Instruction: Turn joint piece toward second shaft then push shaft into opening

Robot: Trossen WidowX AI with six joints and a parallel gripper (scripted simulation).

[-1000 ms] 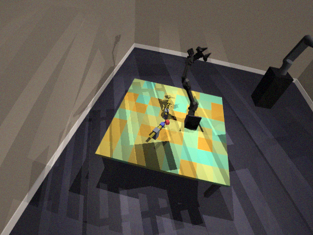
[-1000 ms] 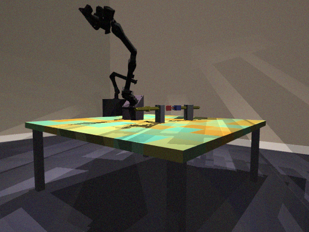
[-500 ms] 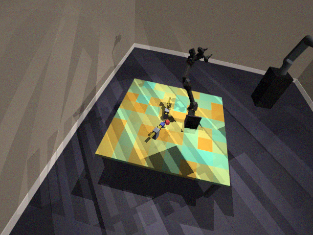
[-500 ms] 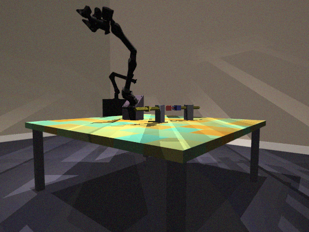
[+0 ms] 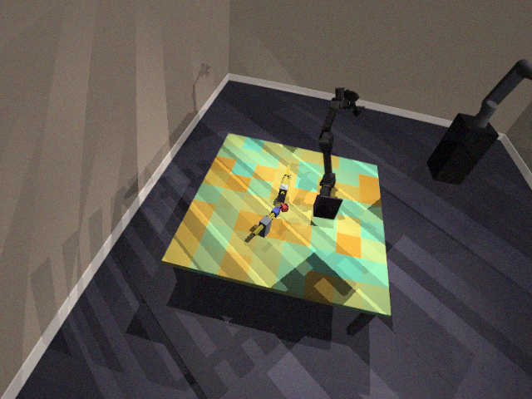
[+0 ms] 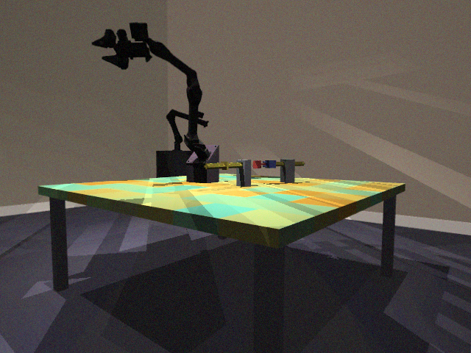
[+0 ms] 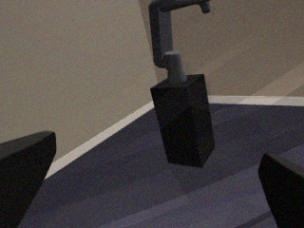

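Note:
My gripper (image 5: 360, 103) (image 6: 97, 50) (image 7: 160, 153) is open and empty, high above the table and far from the shafts. The red joint piece (image 5: 283, 208) (image 6: 257, 164) is hinged to a blue part (image 5: 276, 211) (image 6: 270, 164) on the end of the yellow fixed shaft (image 5: 253, 233) (image 6: 299, 163), which passes through a grey block (image 5: 264, 225) (image 6: 287, 170). The second yellow shaft (image 5: 286, 174) (image 6: 216, 165) passes through the other block (image 5: 283, 194) (image 6: 243, 173). A gap shows between that block and the red piece. Which way the opening points is too small to tell.
The patchwork table (image 5: 361, 268) (image 6: 228, 209) carries both blocks and the arm's base (image 5: 327, 207) (image 6: 203, 173). A dark pedestal (image 5: 461, 148) (image 7: 185, 123) with another grey arm stands on the floor away from the table. Walls stand behind.

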